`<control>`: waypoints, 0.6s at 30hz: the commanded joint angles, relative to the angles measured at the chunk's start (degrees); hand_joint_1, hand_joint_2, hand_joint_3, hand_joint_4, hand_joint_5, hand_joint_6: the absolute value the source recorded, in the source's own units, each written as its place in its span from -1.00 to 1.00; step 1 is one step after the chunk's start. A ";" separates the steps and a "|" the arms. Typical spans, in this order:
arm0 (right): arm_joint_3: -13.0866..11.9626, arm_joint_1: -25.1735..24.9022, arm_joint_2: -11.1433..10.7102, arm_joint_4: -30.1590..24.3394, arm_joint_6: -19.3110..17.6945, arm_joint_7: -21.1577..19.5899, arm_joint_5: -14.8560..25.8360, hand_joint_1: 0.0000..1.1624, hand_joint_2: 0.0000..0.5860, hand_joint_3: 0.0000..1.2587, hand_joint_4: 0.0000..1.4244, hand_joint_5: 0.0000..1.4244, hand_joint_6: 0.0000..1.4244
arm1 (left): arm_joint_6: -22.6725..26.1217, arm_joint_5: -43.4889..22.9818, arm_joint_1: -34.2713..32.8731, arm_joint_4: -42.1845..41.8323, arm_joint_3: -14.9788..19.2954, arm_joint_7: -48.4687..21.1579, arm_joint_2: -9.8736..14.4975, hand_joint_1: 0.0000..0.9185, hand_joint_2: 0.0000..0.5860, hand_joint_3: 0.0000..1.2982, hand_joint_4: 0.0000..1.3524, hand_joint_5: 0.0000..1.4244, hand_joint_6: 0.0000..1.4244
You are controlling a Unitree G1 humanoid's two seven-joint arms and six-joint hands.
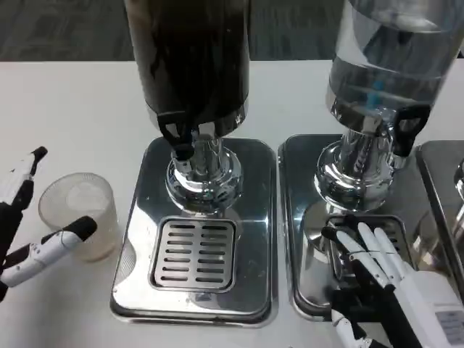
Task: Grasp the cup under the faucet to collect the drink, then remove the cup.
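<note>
Looking down over a white counter (65, 101), I see two drink dispensers side by side. The larger one to my eye, left of centre, holds a dark drink in a tall tank (192, 58); a black tap lever (176, 132) sits at its front above a chrome faucet column (203, 170). It stands on a shiny steel base (141, 217) with a slotted drip grille (194, 252) at the near side, and nothing rests on that grille. To the right is a second dispenser with a clear tank (391, 58) of clear liquid, its own black lever (409, 123) and a steel base (297, 217) touching or almost touching the first. The edge of a third steel base (442, 196) shows at the far right.

My right hand (384, 272) lies at the near right, over the drip area of the clear dispenser's base, fingers (355, 250) straight and spread, pointing away from me, holding nothing.

My left hand (29, 217) is at the left edge. Its fingers (61, 243) are parted on either side of the cup (78, 214), one just touching or overlapping the cup's near side, another up beside its far left. They do not grip it.

The cup is small, translucent plastic, upright on the counter, left of the dark dispenser's base and not under its faucet.
</note>
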 commanded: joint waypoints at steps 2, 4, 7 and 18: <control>0.15 0.30 0.20 -0.57 0.22 0.30 0.05 -0.20 1.00 -0.80 -1.00 -1.00 -0.75 | -0.82 0.12 -2.37 3.22 -1.40 -1.08 1.57 -1.00 -1.00 -1.00 -1.00 -1.00 -0.86; 0.26 0.20 0.30 -0.61 0.24 0.47 0.05 -0.20 1.00 -0.80 -1.00 -1.00 -0.75 | -1.13 0.13 -3.12 4.21 -1.80 -1.11 1.83 -1.00 -1.00 -1.00 -1.00 -1.00 -0.86; 0.42 0.12 0.39 -0.81 0.27 0.59 -0.04 -0.20 1.00 -0.80 -1.00 -1.00 -0.75 | -1.81 0.05 -4.26 5.79 -2.40 -1.32 2.30 -1.00 -1.00 -1.00 -1.00 -1.00 -0.85; 0.54 -0.19 0.39 -0.75 0.38 1.03 0.06 -0.21 1.00 -0.80 -1.00 -1.00 -0.75 | -3.97 0.12 -7.38 10.82 -4.80 -1.94 3.59 -1.00 -1.00 -1.00 -1.00 -1.00 -0.86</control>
